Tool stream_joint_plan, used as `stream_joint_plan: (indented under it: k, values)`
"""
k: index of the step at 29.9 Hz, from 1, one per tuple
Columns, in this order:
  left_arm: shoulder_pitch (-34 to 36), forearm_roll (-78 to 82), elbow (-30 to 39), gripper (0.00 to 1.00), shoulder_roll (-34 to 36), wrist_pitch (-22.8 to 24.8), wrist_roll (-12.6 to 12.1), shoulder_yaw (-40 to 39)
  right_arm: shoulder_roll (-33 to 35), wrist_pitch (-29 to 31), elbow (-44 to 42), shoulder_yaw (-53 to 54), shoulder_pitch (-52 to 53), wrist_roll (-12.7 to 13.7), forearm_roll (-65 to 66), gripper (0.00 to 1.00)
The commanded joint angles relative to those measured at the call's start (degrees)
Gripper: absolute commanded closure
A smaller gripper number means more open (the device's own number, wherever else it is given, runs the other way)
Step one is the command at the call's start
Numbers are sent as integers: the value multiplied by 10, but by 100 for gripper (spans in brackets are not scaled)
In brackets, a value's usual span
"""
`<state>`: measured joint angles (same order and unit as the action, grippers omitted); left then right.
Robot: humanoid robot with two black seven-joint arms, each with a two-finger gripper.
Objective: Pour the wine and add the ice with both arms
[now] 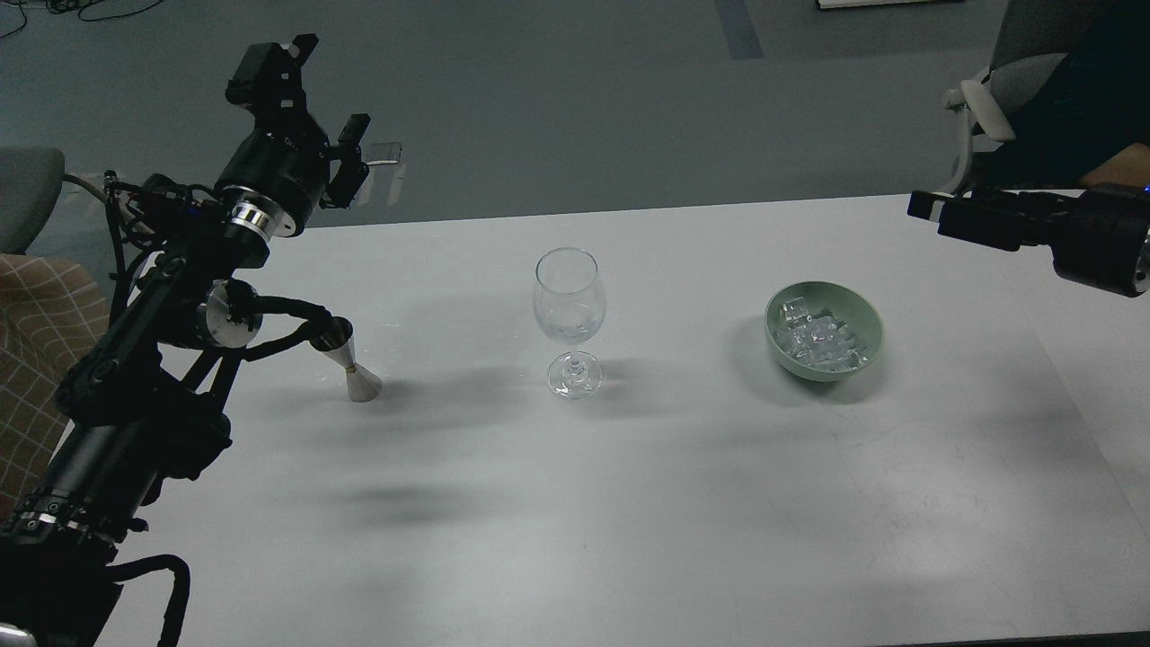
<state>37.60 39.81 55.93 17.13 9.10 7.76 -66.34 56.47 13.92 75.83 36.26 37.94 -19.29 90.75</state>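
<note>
An empty clear wine glass [569, 310] stands upright at the middle of the white table [629, 503]. A silver jigger [350, 359] stands to its left, partly behind my left arm's cable. A green bowl [870, 314] to the right holds a pile of clear ice cubes [818, 343]. My left gripper [314, 103] is raised above the table's far left edge, open and empty, well above and behind the jigger. My right gripper [934, 217] points left, level, above the table's far right, up and to the right of the bowl. Its fingers are seen edge-on.
A light office chair [984, 99] stands behind the table's far right corner. A grey chair [27, 193] and a checked cloth [36, 359] are at the left edge. A seam splits the table at the right [988, 252].
</note>
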Motion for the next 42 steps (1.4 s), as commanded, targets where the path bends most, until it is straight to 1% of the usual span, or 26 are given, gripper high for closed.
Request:
stream_joint_plan:
  k: [1,5,7,8,10,12,15,24,26,32,42]
  values:
    - [0,0,0,2,-1,0,1,0,-28,-1,-15,-18,-8,0,68,0]
    - [0,0,1,2,-1,-1,1,-2,-51,-11,-31,-44,-7,5,80,1]
    - [0,-1,1,2,-1,-1,1,-2,-61,-19,-35,-56,-6,16,80,2]
    - [0,-1,1,2,-1,-1,1,-2,-65,-20,-37,-64,-3,21,85,5]
    - [1,-1,1,2,-1,0,1,-2,-72,-21,-43,-73,-1,25,94,25]
    - [0,-2,1,2,-1,0,1,-2,-84,-21,-52,-80,0,25,95,47]
    - [0,-2,1,2,-1,1,2,-3,-108,-21,-67,-86,1,26,95,48]
    - [-2,-2,6,2,-1,2,6,-3,-143,-21,-108,-88,4,32,96,45]
    - [-3,-2,7,2,-1,4,7,-3,-158,-21,-125,-88,5,32,96,42]
    - [-3,-2,8,2,-2,9,8,-5,-184,-21,-144,-106,19,32,96,42]
    - [-2,-2,8,2,-11,9,8,-5,-198,-22,-164,-109,24,32,95,42]
